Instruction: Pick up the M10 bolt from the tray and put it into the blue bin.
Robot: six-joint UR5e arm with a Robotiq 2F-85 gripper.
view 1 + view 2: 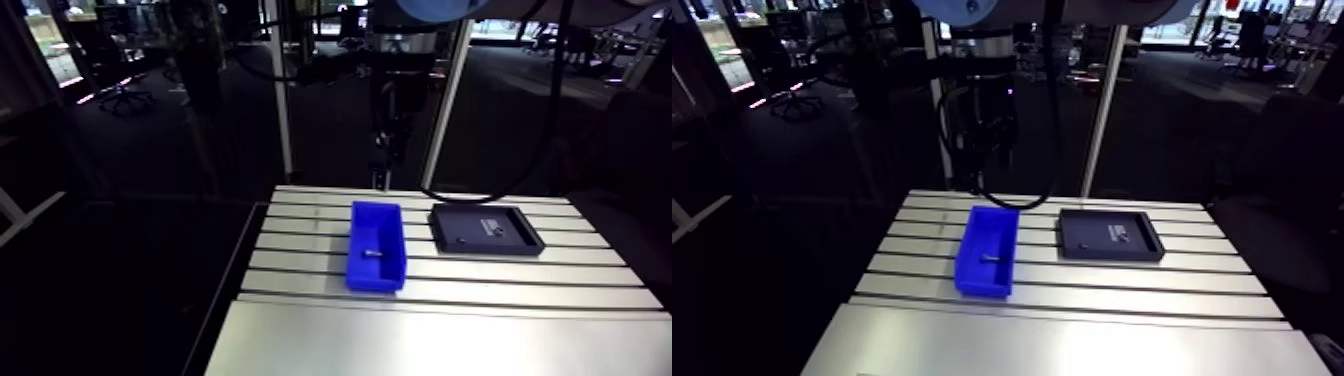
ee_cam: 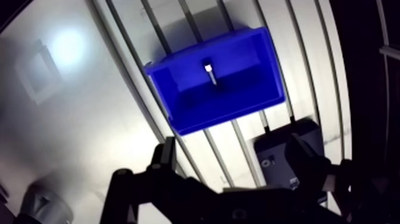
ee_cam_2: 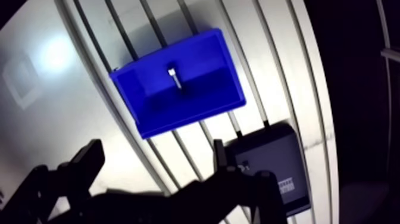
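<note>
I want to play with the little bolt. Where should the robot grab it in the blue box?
Probably by its thin shaft, pinched across its width, coming straight down from above. The bolt seems to lie flat in the middle of the floor of the blue bin, whose walls block any sideways reach. The open gripper hangs above.

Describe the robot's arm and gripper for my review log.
The gripper is black, with two angular fingers on jointed links. The arm above it looks grey and cylindrical, topped by a rounded light-blue joint cap.
</note>
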